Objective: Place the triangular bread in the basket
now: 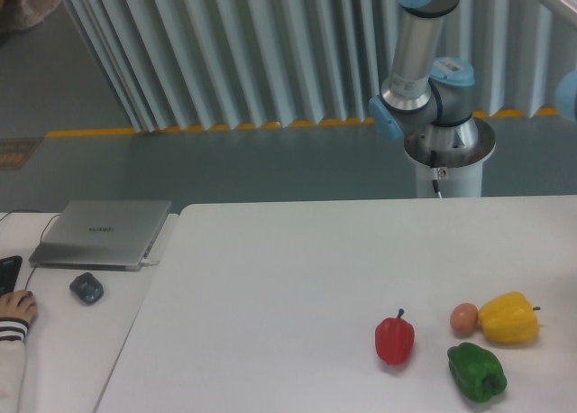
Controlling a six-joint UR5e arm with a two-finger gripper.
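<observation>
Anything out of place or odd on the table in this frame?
Nothing spilled or damaged. The red pepper, green pepper, yellow pepper and egg sit intact. Oddly, neither triangular bread nor basket is in view, and the gripper is out of frame.

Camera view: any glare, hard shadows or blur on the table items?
Fixed camera: light is soft and even, the white table slightly washed out but not glaring; only faint shadows under the red pepper and green pepper; whole frame mildly soft, the arm not visibly smeared.
</observation>
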